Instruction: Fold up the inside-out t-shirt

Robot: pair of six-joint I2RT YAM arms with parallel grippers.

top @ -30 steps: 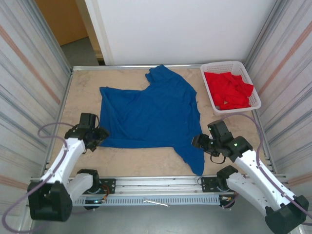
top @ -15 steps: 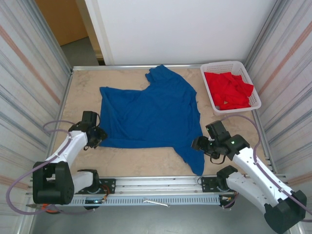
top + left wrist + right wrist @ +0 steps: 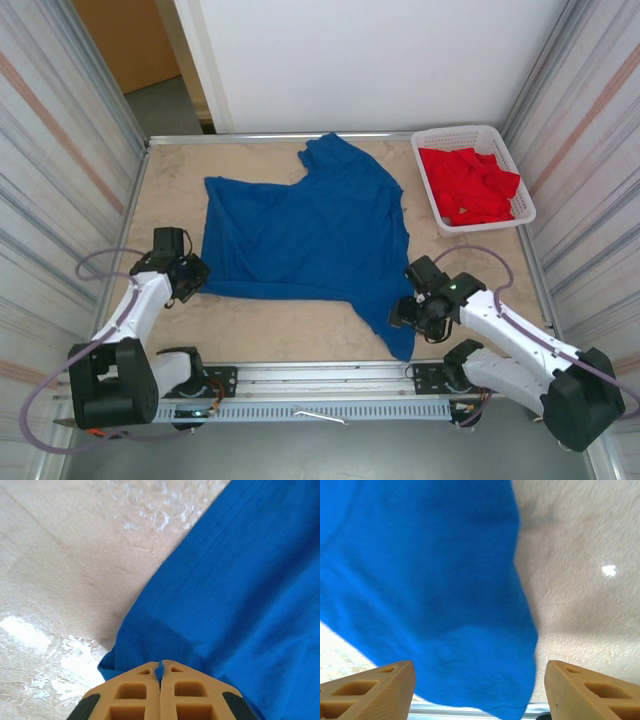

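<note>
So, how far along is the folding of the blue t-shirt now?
Done: the t-shirt lies spread out on the table, with no fold made yet. In hand: the left tool is shut on its near-left corner, and the right tool stands open around the near-right flap. Left: every fold.

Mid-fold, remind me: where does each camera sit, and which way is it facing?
Top external: fixed above and behind the arm bases, facing down and forward over the table; shows both arms, the left gripper, the right gripper, the inside-out t-shirt and the basket.
Left wrist: rides the left arm, looking down past its shut gripper at the t-shirt's corner.
Right wrist: rides the right arm, looking down through its open gripper at the t-shirt's near flap.
Shared: all three see blue t-shirt on the table.
</note>
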